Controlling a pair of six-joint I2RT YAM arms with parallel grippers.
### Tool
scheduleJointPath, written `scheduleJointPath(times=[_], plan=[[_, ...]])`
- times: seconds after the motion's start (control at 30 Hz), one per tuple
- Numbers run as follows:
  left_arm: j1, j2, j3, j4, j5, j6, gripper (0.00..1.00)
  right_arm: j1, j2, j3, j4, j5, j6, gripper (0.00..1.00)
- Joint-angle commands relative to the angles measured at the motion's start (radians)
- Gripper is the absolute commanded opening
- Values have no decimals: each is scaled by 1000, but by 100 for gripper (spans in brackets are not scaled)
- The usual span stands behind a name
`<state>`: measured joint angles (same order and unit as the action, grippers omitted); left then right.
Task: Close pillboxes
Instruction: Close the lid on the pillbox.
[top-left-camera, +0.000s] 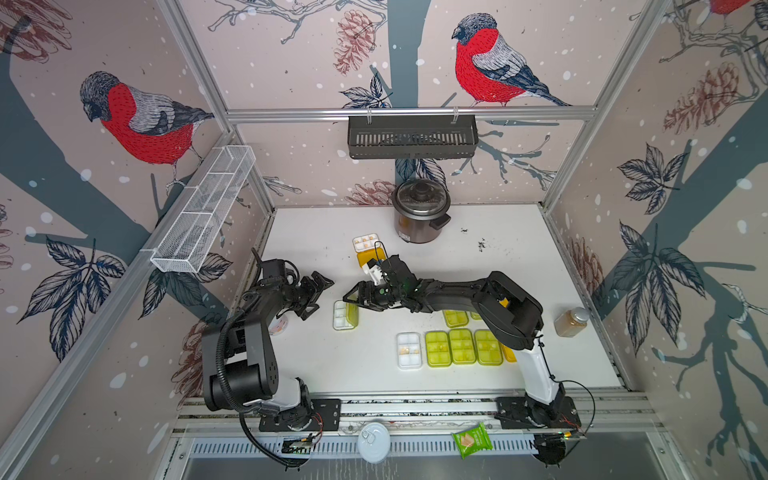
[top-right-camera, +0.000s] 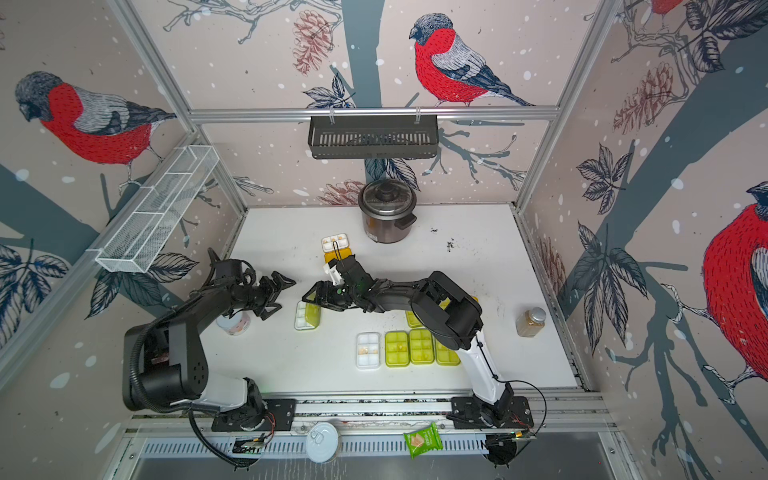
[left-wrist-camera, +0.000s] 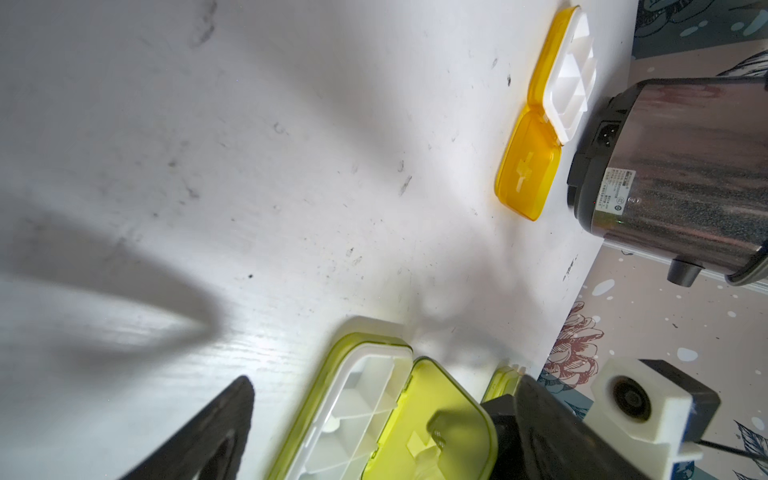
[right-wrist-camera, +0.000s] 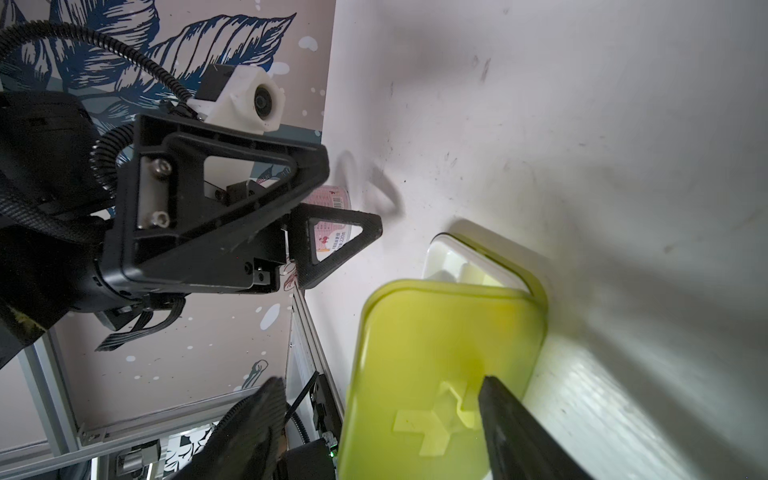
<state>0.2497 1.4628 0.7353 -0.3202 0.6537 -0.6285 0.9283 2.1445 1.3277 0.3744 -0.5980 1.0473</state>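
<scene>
R jaws: apart, clamping nothing; one finger (right-wrist-camera: 519, 436) sits on the outer face of the green lid (right-wrist-camera: 436, 353), prob. to tip it down onto the tray (right-wrist-camera: 451, 259).
L jaws: wide open, empty, hovering just beside the green box (top-left-camera: 345, 314); prob. ready to steady it.
Green box: on the surface (top-left-camera: 498, 266), about mid; lid half up, tilted over the tray, not yet shut.
Yellow box (top-left-camera: 365, 251): farther back, near the cooker (top-left-camera: 420, 216); lid flat out, fully open. Likely next.
Row (top-left-camera: 462, 347): green boxes near the front edge, lids down; more partly hidden under the R arm.
R wrist: shows finger on lid, which the top views hide under the arm.
L wrist: shows the lid's inner side + tray cells.
Top views: only ones w/ the whole layout.
</scene>
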Motion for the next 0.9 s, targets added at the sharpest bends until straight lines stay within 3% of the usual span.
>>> scheduleJointPath(times=[0.0, 0.37, 0.67, 0.87], plan=[[3, 3, -2, 16, 21, -3, 97, 3, 8, 25, -37, -5, -24, 75], [5, -22, -6, 25, 45, -3, 97, 14, 16, 86, -215, 104, -118, 75], [6, -54, -5, 16, 25, 2, 97, 80, 61, 270, -569, 500, -289, 75], [5, -64, 2, -7, -17, 3, 97, 138, 125, 423, -723, 666, -356, 75]])
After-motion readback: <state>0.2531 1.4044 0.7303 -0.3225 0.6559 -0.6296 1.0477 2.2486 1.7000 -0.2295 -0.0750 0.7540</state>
